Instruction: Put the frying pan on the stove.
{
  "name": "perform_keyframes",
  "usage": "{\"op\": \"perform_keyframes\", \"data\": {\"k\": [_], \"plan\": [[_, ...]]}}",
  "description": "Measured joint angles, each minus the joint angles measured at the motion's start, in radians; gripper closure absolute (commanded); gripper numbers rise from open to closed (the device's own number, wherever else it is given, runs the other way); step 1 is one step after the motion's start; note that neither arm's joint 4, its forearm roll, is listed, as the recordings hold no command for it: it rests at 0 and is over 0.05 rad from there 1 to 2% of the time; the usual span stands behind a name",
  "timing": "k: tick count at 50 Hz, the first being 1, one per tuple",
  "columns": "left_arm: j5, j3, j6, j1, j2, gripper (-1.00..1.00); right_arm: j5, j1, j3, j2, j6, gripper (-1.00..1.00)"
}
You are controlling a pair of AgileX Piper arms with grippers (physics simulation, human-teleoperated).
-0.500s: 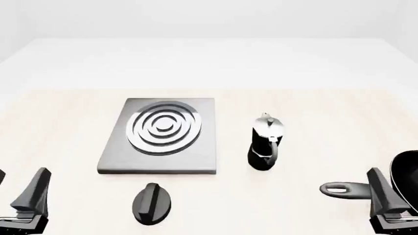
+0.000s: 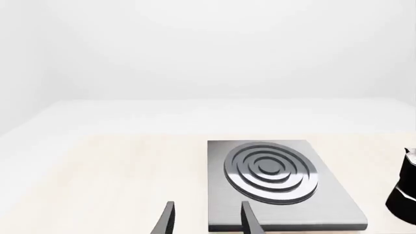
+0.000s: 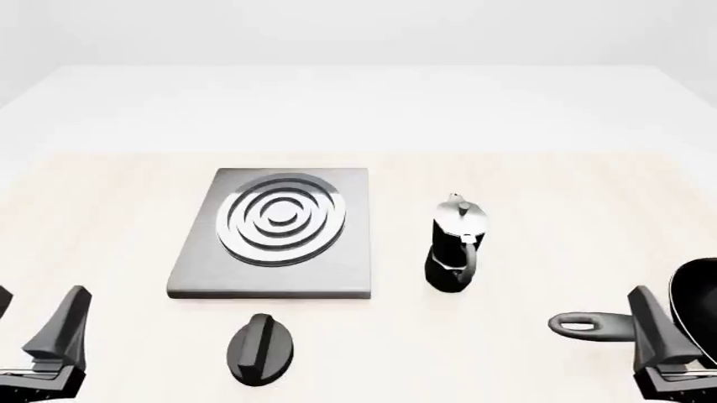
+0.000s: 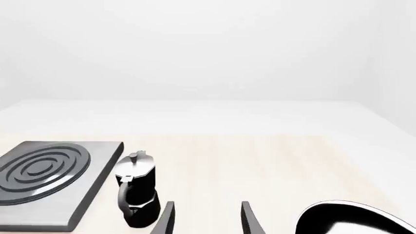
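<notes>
Black frying pan [image 3: 697, 304] lay near right on tabletop [image 3: 538, 193], handle leftward, apart from stove [image 3: 272, 233]. Right pincer [image 4: 206, 218] hung beside it, gaping, empty, presumably for a handle grasp. Left pincer [image 2: 206, 218] gaping, empty, at far left.

The stove [image 3: 272, 239] sat mid-table [image 3: 538, 185], a moka pot [image 3: 456, 246] upright to its right and a black knob [image 3: 261, 347] lying nearer. The frying pan [image 3: 627, 323] lay at the right edge beside the right hand [image 3: 672, 336], handle pointing left.
</notes>
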Motion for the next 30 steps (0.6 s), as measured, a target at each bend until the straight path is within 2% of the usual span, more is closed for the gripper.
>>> {"op": "perform_keyframes", "data": {"k": [14,30], "plan": [[-0.018,0.001,0.007,-0.004,0.026,-1.0,0.027,-0.007,-0.048,-0.007,0.02,-1.0],[-0.038,-0.006,0.019,-0.008,0.054,-1.0,0.077,-0.006,-0.16,-0.013,0.04,-1.0]]}}
